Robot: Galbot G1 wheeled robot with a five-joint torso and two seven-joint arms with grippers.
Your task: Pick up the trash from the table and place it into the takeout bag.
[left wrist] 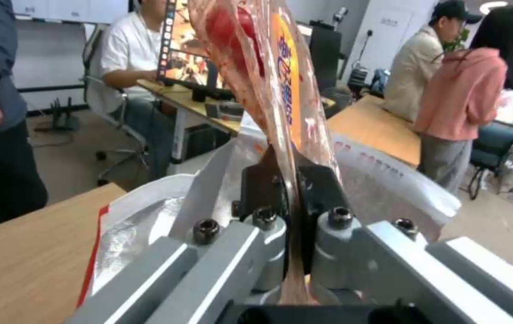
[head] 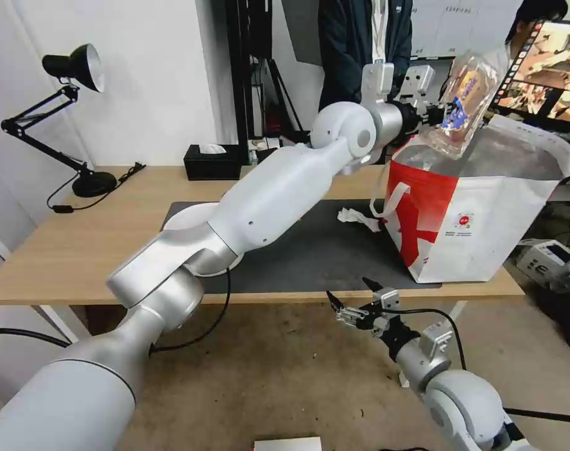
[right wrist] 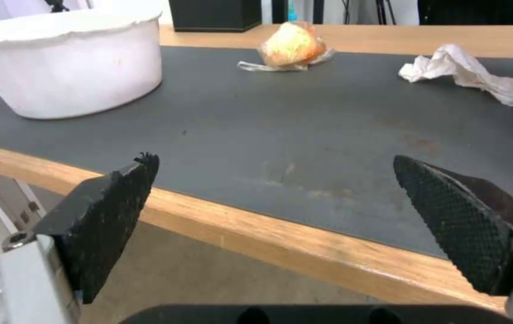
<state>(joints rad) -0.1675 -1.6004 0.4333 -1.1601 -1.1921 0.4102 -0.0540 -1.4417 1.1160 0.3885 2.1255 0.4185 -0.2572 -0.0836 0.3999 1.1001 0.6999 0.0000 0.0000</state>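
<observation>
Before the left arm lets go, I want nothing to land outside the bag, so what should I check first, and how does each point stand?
1. Left gripper holds the clear plastic bag: ok, jaws shut on its edge.
2. Plastic bag over the takeout bag opening: ok in the head view; its lower end hangs just above the foil lining.
3. Bag upright with its mouth open: ok.
4. Strap handles clear of the opening: cannot tell for the far side.
5. Right gripper out of the way: ok, open, low at the table front edge.
6. Other trash left: crumpled white tissue, beige wrapped ball and white bowl on the mat.
</observation>
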